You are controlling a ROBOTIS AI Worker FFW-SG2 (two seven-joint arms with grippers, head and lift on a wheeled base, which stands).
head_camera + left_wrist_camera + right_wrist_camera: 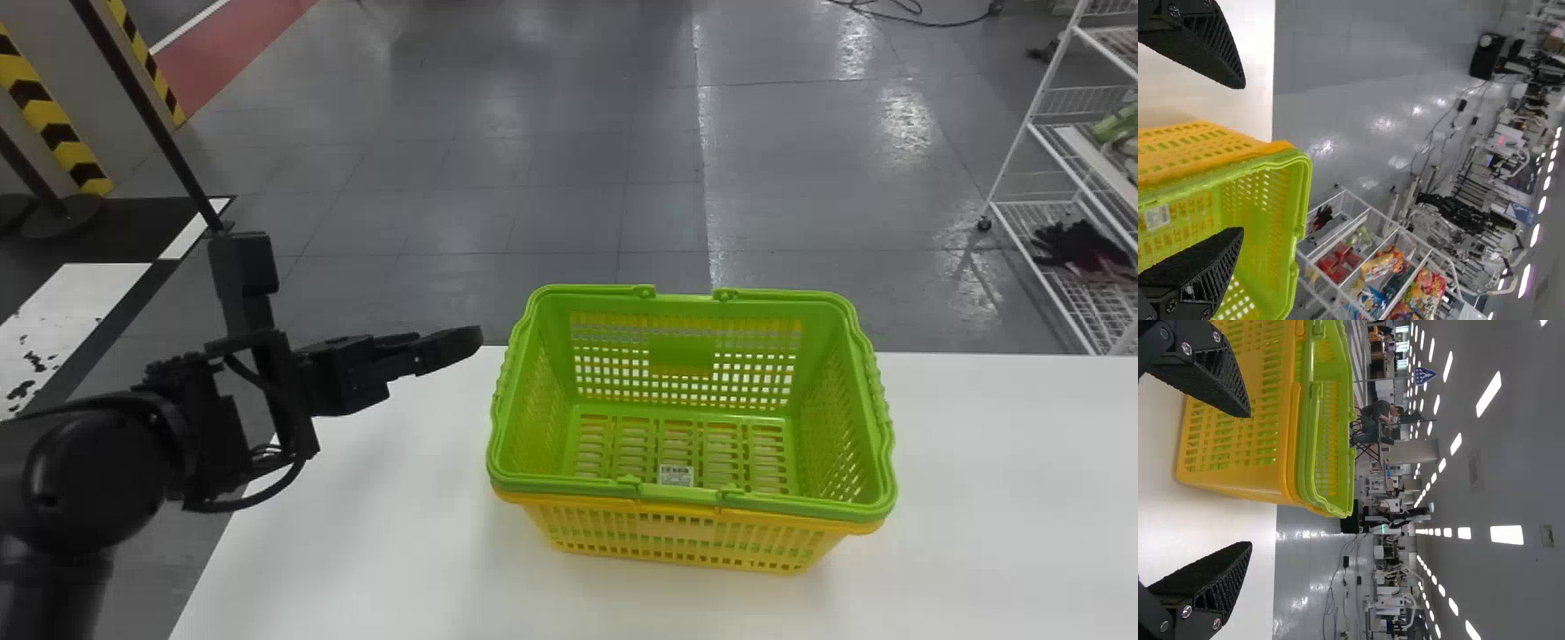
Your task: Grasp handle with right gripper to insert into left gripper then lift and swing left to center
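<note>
- Head view: one green plastic shopping basket [680, 347], upright, nested in a yellow plastic shopping basket [680, 533], on the white table [373, 551].
- Near handle [681, 492], green: folded down along the near rim; the likely piece to take first.
- Right gripper [1247, 479]: fingers spread, nothing between them, facing the yellow basket's outer wall.
- Left gripper [1238, 159]: fingers parted, empty; just left of the baskets.
- Approach, advised: right gripper in at rim height, one finger each side of the green bar, near its middle; the yellow rim just beneath must be left out of the grip.
- Handover, advised: swing the bar up on its hinges, feed it squarely between the left gripper's fingers, and release only once those have closed.
- Lift, advised: straight up and slowly, since the nested walls may bind; swing left afterwards, level.
</note>
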